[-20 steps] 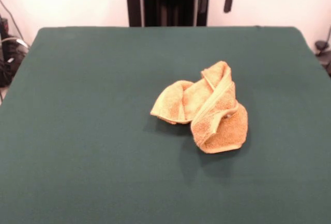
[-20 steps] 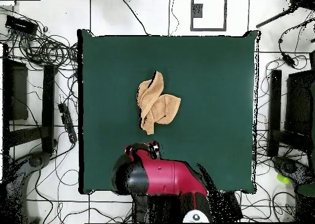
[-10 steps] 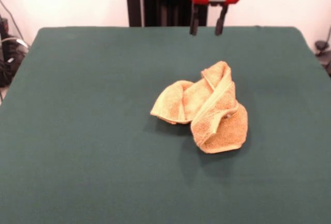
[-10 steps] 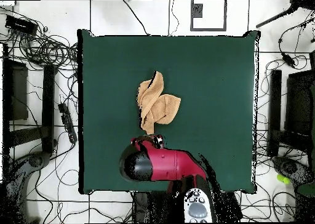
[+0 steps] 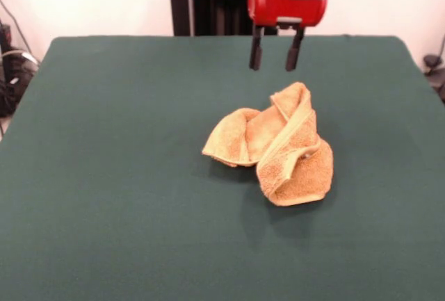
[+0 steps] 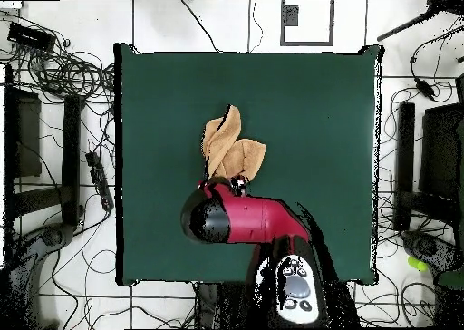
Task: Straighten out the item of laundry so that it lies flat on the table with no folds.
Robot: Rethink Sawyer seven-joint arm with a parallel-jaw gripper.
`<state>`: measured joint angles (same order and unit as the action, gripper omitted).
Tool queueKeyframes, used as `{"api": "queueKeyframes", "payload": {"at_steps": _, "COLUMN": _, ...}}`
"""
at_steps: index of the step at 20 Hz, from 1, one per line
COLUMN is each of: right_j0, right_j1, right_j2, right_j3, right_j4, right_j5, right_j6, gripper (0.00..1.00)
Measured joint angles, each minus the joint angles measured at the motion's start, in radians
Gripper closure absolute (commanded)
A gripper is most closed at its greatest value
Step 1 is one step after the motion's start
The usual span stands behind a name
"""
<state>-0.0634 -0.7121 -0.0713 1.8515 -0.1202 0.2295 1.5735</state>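
The towel [image 5: 274,149] lay crumpled a little right of the frame's centre in the front view, on the table [image 5: 104,176], bunched into two lobes: a rounded one at the left, curled under at its edge, and a taller, thicker one at the right, folded over on itself, with a peak rising toward the top of the frame. It was orange-tan terry, nubbly and soft, and a paler flat woven band ran diagonally across the heap between the lobes. The table beneath was dark green and matte, felt-like, with wide bare stretches on every side. My claw [image 5: 272,56] hung above and just beyond that peak, near the top of the frame, two dark fingers [image 5: 255,51] pointing down from a red housing, parted with clear space between them and holding nothing; it was apart from the cloth. In the overhead view my arm covered the towel's lower edge [image 6: 234,150]. I judged the risks plain enough: closing on the peak could catch several layers at once, so a lift would carry the whole bundle rather than open it; loose terry could also slip out, or drag across the felt and twist into new folds.
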Motion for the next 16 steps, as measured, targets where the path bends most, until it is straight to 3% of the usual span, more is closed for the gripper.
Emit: {"api": "queueKeyframes", "payload": {"at_steps": 16, "right_j0": -0.12, "right_j1": 0.008, "right_j2": 0.023, "right_j3": -0.006, "right_j4": 0.006, "right_j5": -0.043, "right_j6": 0.0, "gripper": 0.0}}
